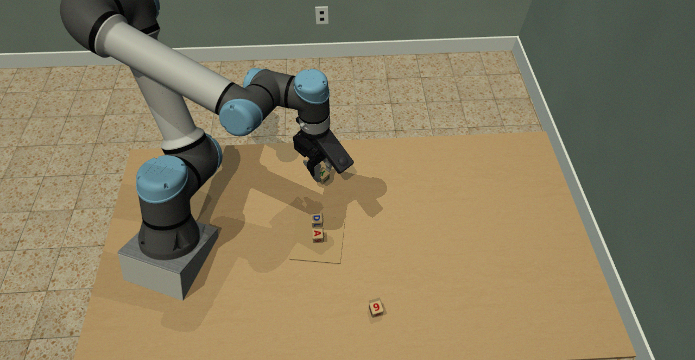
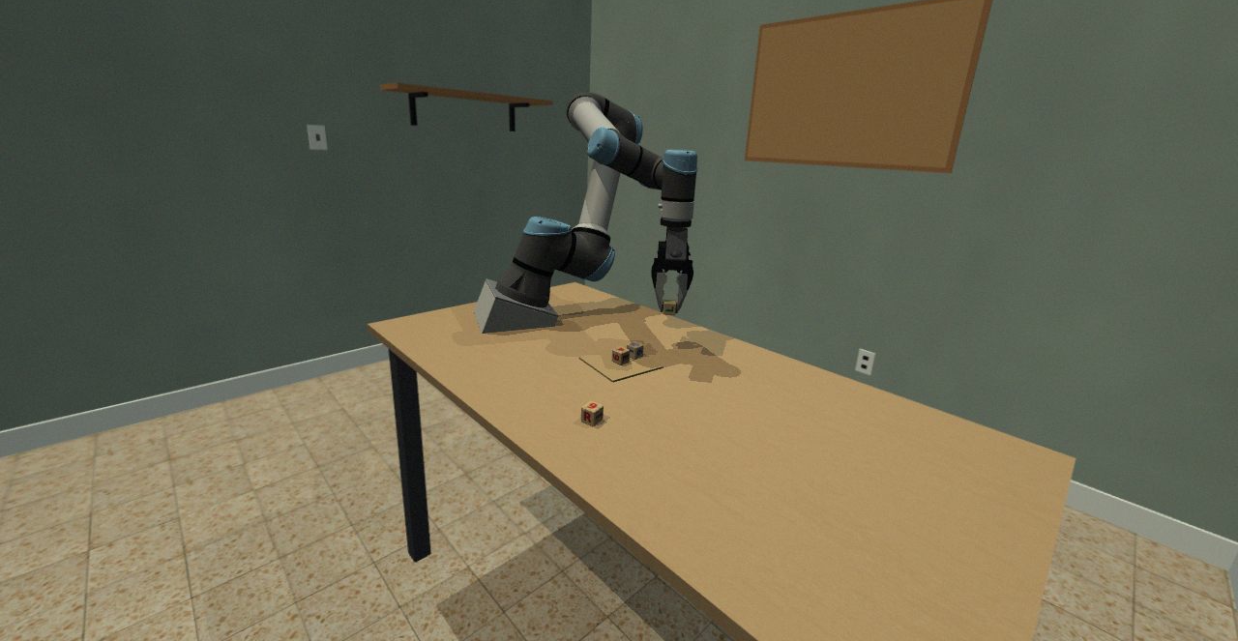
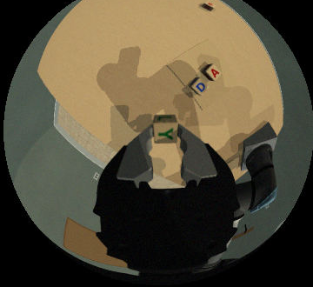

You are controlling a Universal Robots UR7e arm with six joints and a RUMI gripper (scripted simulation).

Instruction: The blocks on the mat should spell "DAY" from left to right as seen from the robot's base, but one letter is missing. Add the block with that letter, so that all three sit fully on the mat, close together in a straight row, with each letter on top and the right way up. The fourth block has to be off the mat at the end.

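Observation:
My gripper [image 1: 320,173] [image 2: 668,306] [image 3: 164,125] is shut on the Y block [image 1: 324,176] [image 2: 669,307] [image 3: 165,133], with the green Y on its top. It holds the block in the air above the table, off the mat, beyond the D block. The D block [image 1: 316,220] [image 2: 635,349] [image 3: 199,86], with a blue D on top, and the A block [image 1: 317,235] [image 2: 620,356] [image 3: 212,72], with a red A on top, sit close together on the thin mat [image 1: 303,256] [image 2: 612,373]. The fourth block [image 1: 376,308] [image 2: 592,413] [image 3: 208,6] lies off the mat with a red 9 on top.
The wooden table [image 1: 461,241] [image 2: 779,464] bears the robot's grey base block [image 1: 155,272] [image 2: 511,315] at one side. The arm's shadow falls across the table and part of the mat. One table edge runs behind the gripper in the top view.

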